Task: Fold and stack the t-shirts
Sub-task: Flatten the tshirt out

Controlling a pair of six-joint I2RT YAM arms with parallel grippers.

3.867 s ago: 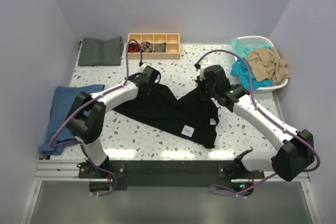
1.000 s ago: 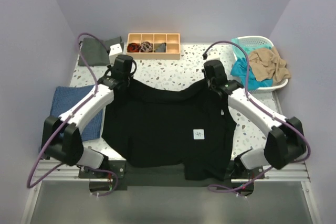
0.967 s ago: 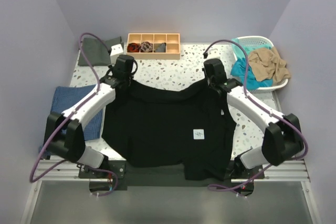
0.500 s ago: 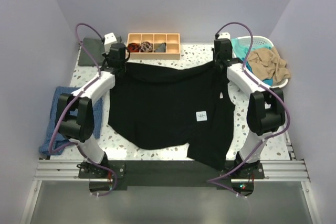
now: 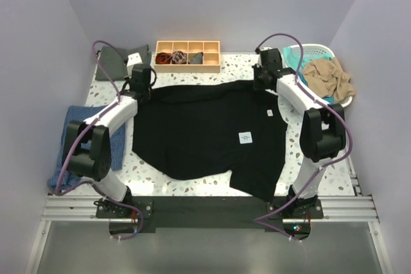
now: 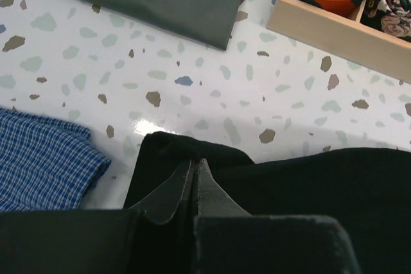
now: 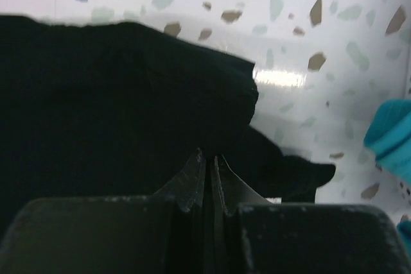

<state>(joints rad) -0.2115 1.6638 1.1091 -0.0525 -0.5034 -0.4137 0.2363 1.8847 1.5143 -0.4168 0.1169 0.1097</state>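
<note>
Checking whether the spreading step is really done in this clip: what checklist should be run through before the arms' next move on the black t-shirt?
1. Left gripper shut on a far corner of the black t-shirt: ok.
2. Right gripper shut on the other far corner: ok.
3. Shirt's far edge apart from the wooden tray: ok.
4. Shirt flat on the table: not ok. Its near right part looks rumpled and reaches the table's near edge.
5. Shirt apart from the blue checked cloth: cannot tell. The left arm hides part of the gap.
</note>
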